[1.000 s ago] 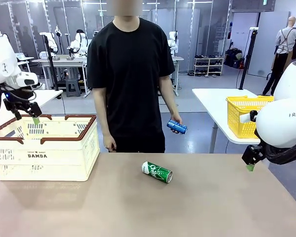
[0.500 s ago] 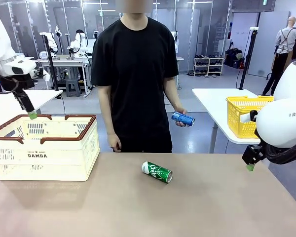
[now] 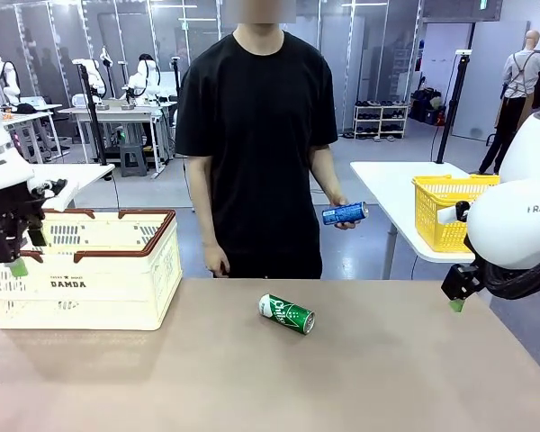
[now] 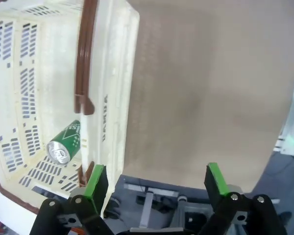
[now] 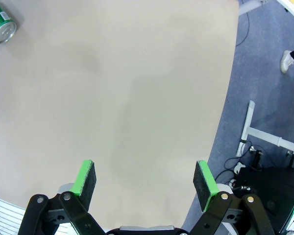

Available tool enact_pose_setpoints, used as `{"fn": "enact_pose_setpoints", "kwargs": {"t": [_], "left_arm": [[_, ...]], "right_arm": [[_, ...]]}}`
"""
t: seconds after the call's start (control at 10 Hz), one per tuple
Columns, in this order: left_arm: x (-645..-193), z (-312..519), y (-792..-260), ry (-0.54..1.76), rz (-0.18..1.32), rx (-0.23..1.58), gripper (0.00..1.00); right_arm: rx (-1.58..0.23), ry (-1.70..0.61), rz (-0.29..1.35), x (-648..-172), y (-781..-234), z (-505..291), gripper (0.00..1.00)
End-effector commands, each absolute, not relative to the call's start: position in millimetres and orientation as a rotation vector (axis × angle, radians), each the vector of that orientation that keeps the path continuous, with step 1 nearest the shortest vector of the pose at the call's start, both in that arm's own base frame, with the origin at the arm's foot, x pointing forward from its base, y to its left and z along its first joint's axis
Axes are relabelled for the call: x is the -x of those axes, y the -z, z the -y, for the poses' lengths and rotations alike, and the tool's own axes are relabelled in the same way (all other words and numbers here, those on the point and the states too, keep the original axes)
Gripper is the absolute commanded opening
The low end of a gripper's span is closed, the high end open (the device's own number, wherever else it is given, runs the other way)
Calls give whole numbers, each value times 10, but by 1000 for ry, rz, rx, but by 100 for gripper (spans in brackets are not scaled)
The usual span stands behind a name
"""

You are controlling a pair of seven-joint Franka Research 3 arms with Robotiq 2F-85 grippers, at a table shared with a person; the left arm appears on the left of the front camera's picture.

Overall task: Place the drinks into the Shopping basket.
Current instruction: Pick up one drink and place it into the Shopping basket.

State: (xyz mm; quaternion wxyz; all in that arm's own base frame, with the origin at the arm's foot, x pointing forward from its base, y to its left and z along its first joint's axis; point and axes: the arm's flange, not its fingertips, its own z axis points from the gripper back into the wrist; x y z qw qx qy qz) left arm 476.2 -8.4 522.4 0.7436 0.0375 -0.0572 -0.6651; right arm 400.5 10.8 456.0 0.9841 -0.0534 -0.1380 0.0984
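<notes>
Bright lab hall beyond a tan bench

The tan bench (image 3: 387, 378) spans the near side, and past it lies a pale grey-blue floor (image 3: 360, 193) with a slight sheen. On the right stands a white side table (image 3: 396, 175) bearing a yellow mesh basket (image 3: 441, 220), with a black pole (image 3: 452, 103) behind it. Dark-framed glass partitions (image 3: 378, 54) line the far side, with a low shelf rack (image 3: 381, 121) of shoes before them. At far left are white work tables (image 3: 117, 112) and a grey stool (image 3: 132, 160). In the right wrist view, cables (image 5: 245, 169) trail on the floor beside a white frame leg (image 5: 264, 134).

White arms (image 3: 522, 225) carry a black left tool (image 4: 154, 183) and right tool (image 5: 144, 183) with green pads (image 5: 85, 181).
</notes>
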Motion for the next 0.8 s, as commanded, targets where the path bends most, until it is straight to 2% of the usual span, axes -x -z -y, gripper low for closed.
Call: {"fn": "enact_pose_setpoints", "kwargs": {"t": [0.0, 0.1, 0.6, 0.7], "left_arm": [[-4824, -32, -5157, 1438, 148, -136, 100], [-4762, 84, -5224, 1457, 125, -82, 100], [-4762, 89, -5182, 1469, 127, -94, 100], [-4886, 283, -5209, 1589, 169, -112, 100]], "right_arm": [[110, -210, 274, -4007, -4570, -87, 100], [110, -210, 274, -4007, -4570, -87, 100], [110, -210, 274, -4007, -4570, -87, 100], [110, -210, 274, -4007, -4570, -87, 100]]}}
